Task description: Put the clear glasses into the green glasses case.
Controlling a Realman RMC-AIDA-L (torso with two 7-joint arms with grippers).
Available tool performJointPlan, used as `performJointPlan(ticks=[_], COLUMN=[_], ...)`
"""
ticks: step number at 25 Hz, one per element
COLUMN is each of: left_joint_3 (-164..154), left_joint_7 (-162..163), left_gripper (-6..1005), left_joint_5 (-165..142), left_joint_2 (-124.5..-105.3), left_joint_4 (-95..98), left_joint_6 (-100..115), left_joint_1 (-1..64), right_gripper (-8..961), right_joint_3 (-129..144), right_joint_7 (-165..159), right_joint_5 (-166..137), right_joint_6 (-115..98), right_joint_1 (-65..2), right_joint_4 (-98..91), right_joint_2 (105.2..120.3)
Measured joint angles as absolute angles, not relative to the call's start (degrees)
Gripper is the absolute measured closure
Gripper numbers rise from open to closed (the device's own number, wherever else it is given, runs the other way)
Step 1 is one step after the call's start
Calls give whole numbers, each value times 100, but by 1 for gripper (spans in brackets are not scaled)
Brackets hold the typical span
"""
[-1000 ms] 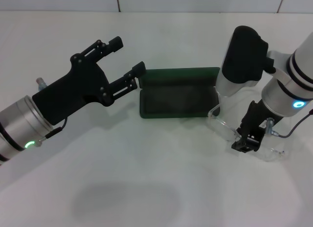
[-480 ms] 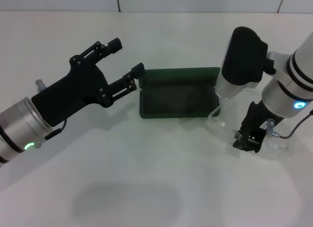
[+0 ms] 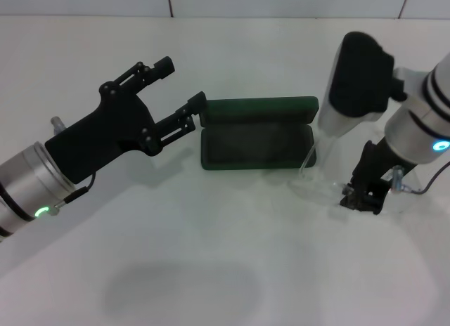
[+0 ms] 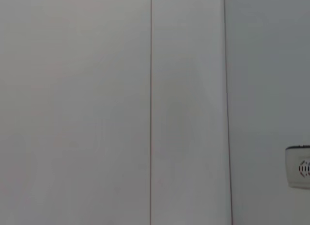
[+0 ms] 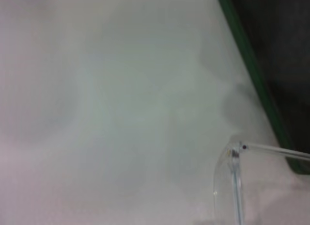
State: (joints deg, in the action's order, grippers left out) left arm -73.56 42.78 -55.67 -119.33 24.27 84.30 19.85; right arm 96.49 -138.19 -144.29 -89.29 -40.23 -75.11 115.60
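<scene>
Your right gripper (image 3: 363,198) is low on the white table (image 3: 211,256), closed on the clear glasses (image 3: 320,182), which sit just right of the green glasses case (image 3: 256,133); one clear temple arm reaches up against the case's right end. The case lies open, dark lining up, lid hinged back on the far side; your left gripper (image 3: 181,82) hovers just beside its left end with fingers spread wide, holding nothing. In the right wrist view the glasses' hinge (image 5: 236,150) sits beside the case's green rim (image 5: 252,60).
</scene>
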Motion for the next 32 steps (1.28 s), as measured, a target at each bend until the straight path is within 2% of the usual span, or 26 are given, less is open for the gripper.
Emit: performJointPlan(ticks=[9,16,24,32], left_joint_3=[-7354,-7362,-7398,-7400], left_joint_7=[4440,4674,4880,5106], left_gripper=[251,253,256,259], left_joint_5=[-5309,-4978,-5456,-6131], left_joint_2=[-11952,-11963,-11910,-11873], left_joint_4=[2416,2270,2329,2343], left_joint_6=[8478,8657,9527,9911], left_joint_1=[1933,1947,2156,2593], right_gripper=[827,827,827,827], right_joint_3=[8548,7415,7291,7329], right_joint_7=[-13022,-10984,-7755,-4701], right_joint_5=[-13996,-12446,-10762,-9551], right_joint_6=[-9444,-9844,-9163,-9345], right_joint_1=[-3601,-2961,-2525,-2460], right_joint_4=[-8186,-8368,-7047,-5666], right_joint_2=[11563,11592,11602,11585])
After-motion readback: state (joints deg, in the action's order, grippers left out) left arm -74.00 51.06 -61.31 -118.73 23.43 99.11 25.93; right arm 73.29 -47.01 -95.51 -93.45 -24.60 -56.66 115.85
